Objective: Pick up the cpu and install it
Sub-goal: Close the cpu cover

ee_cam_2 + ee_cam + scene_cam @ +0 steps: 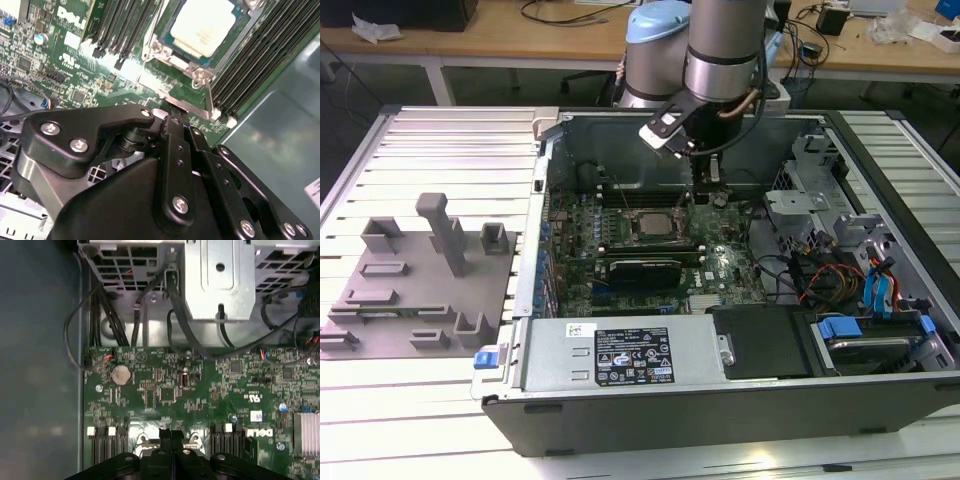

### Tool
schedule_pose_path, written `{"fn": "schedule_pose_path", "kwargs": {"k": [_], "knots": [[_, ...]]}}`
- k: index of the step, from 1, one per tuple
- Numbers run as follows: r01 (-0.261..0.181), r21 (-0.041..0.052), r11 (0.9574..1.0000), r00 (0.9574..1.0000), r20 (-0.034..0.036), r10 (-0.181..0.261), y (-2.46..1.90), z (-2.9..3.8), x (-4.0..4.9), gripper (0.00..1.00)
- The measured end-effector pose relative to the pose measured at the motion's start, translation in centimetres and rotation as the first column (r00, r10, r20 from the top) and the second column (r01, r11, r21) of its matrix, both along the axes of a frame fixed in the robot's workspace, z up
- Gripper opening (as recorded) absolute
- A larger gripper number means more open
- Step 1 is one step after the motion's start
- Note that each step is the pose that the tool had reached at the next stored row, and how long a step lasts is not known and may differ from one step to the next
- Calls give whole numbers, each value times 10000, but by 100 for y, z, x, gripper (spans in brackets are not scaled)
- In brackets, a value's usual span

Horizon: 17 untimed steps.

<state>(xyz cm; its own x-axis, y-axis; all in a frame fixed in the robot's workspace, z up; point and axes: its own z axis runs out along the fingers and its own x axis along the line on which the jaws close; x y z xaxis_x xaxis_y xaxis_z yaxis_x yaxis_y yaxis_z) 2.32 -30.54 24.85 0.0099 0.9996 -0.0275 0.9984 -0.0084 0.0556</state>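
Note:
The cpu (202,27), a pale silver square, lies flat inside the motherboard socket, with the metal frame (176,64) around it. In the exterior view the cpu (646,224) sits mid-board between the memory slots. My gripper (707,196) hangs inside the open computer case, just off the socket's edge toward the exterior view's right. Its two black fingers (165,436) are pressed together with nothing between them, and the gripper (179,121) hovers close above the board by the socket's lever.
A grey plastic tray (410,290) with upright blocks lies on the slatted table at the exterior view's left. The case walls (542,200), power supply (620,355), drive cage (800,190) and loose cables (820,280) crowd the board.

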Motion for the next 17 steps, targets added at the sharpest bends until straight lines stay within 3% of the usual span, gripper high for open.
{"fn": "schedule_pose_path", "kwargs": {"k": [5,12,13,14,15,17], "knots": [[5,1,10000,10000,83,-5,18,0,-161,11],[9,0,10000,10000,86,-9,18,0,-178,11],[10,3,10000,10000,-44,-10,19,-3,-178,11],[10,2,10000,9999,-113,-10,19,-4,-177,11],[10,0,10000,9999,-150,-10,18,-4,-178,11],[11,0,10000,9999,-152,-11,18,-4,-178,11]]}}
